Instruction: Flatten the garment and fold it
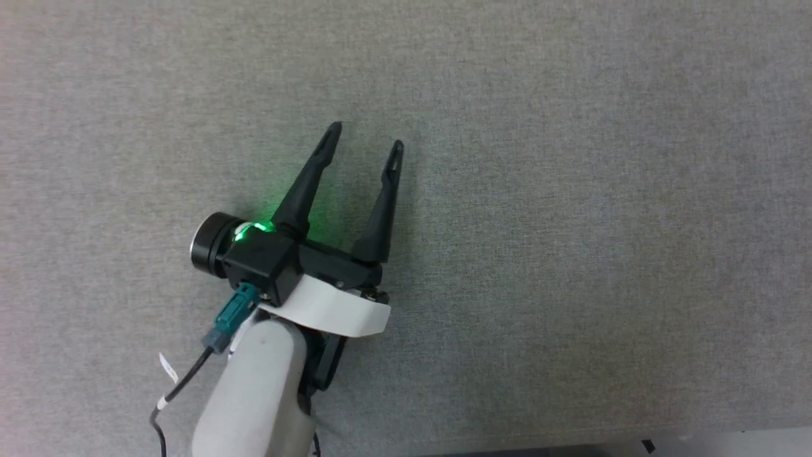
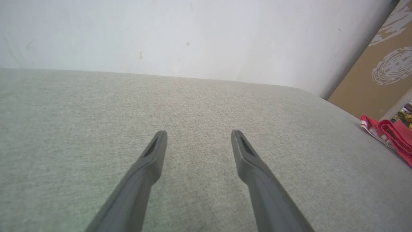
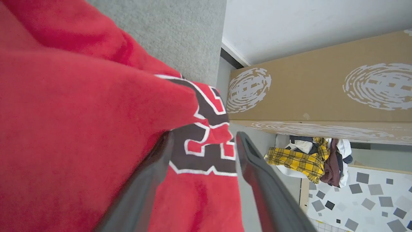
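Where it bunches, the red garment (image 3: pixel 80 112) shows white-edged black print.

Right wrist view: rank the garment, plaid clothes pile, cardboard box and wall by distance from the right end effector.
1. garment, against the right end effector's fingers.
2. plaid clothes pile and cardboard box, to the right: too close to call.
3. wall, behind the box.

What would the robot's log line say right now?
left end effector: open, over gray surface | right end effector: open, at garment | garment: rumpled
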### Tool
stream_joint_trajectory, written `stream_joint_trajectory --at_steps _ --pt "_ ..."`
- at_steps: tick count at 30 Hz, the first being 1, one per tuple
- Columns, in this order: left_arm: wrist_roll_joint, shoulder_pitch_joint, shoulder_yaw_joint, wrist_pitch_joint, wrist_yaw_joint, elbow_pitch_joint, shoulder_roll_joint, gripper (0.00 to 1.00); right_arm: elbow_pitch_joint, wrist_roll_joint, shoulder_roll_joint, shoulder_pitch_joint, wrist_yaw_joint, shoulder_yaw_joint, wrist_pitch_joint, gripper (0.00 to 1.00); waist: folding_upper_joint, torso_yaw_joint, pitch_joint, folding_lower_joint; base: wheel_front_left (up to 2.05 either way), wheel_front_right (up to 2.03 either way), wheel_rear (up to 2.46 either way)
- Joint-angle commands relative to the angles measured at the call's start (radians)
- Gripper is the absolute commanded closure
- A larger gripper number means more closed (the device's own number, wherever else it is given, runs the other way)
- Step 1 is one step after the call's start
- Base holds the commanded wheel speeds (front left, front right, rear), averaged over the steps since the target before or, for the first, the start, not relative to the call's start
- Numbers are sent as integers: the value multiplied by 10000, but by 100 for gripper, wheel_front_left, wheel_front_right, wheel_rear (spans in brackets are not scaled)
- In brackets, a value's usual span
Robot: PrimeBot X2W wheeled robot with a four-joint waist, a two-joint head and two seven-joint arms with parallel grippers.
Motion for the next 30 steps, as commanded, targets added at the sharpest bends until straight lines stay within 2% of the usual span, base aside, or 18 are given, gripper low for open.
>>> stream_joint_trajectory --at_steps 1,8,12,19,25,30 --pt "-16 78 111 -47 -90 102 12 0 69 -33 105 -187 -23 -85 -106 0 0 -86 -475 -1 0 0 0" --pt "-149 707 569 -47 38 435 12 0 -358 295 711 -633 -23 -6 -677 0 0 -386 -2118 -1 0 0 0" --pt "-207 1218 1062 -47 215 506 12 0 -992 663 1144 -796 -23 38 -1053 0 0 -423 -3167 -1 0 0 0" --pt "-127 2025 1771 -47 484 663 19 0 -2455 1137 2262 -414 -23 -71 -1571 0 0 -250 -4563 -1 0 0 0" --pt "58 2724 2102 -47 636 666 69 0 -3687 1059 3689 602 -23 -525 -2065 0 0 -124 -5443 -1 0 0 0" --pt "160 3182 2269 -47 655 591 82 0 -4895 1099 5262 1820 -23 -1112 -2404 0 0 -3 -5809 -1 0 0 0"
